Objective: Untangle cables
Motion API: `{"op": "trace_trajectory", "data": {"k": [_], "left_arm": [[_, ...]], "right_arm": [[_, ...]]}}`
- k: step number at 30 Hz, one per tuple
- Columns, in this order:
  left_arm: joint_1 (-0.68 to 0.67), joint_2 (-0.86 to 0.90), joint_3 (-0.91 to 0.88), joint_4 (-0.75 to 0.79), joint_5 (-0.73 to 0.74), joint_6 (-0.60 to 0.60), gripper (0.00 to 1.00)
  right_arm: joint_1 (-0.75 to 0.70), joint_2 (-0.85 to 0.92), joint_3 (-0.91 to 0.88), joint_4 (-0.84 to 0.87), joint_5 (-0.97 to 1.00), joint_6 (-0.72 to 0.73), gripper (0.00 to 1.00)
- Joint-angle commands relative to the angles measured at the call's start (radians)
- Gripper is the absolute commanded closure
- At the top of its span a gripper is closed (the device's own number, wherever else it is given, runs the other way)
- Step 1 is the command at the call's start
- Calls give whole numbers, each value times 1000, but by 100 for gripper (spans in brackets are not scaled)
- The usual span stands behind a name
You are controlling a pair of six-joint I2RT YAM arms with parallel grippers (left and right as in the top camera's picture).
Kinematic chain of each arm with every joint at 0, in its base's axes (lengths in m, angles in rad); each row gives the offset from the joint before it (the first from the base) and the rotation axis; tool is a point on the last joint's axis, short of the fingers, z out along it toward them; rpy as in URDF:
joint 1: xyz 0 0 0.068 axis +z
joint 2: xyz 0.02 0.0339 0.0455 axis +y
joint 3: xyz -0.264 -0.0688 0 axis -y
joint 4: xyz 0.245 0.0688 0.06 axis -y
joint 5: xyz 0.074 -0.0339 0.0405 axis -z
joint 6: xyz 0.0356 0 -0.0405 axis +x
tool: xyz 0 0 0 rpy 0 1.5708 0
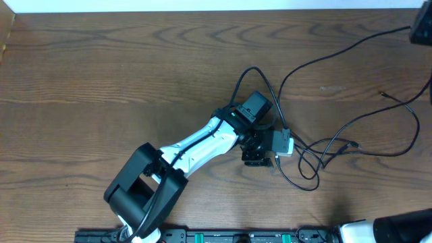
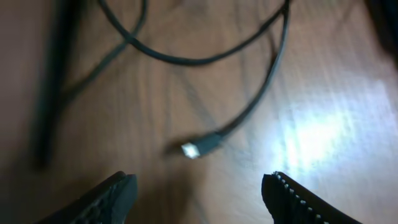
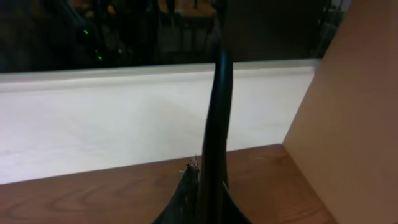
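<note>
The left gripper (image 1: 264, 147) is held low over the middle of the table (image 1: 101, 81), and in the left wrist view its fingers (image 2: 118, 194) are seen spread wide apart with nothing between them touched. A plug (image 2: 198, 148) with a pale tip is seen on the wood at 12 o'clock of that gripper (image 2: 199, 200), its cord running off toward 1 o'clock. The cables (image 1: 317, 152) are spread over the right half of the table, their crossed loops lying just at 3 o'clock of the left gripper, and long strands are led out toward 2 o'clock. The right gripper (image 1: 422, 28) is found at the table's 2 o'clock corner; in its wrist view the fingers (image 3: 186, 186) are pressed together on a black cable (image 3: 217, 106), which is carried straight up from the right gripper (image 3: 208, 190).
</note>
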Motion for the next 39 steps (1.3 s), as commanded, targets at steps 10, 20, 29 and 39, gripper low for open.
{"op": "trace_trajectory", "data": {"k": [10, 20, 29, 39], "left_arm": [[1, -10, -4, 194, -91, 16, 30], [0, -10, -4, 334, -72, -77, 30], [0, -10, -4, 413, -72, -152, 93], [16, -20, -3, 410, -286, -151, 93]], "right_arm": [[-5, -27, 1, -2, -45, -12, 99], [-5, -26, 1, -8, -45, -12, 99], [-5, -26, 1, -27, -44, -12, 99], [-28, -26, -2, -42, 32, -12, 1]]}}
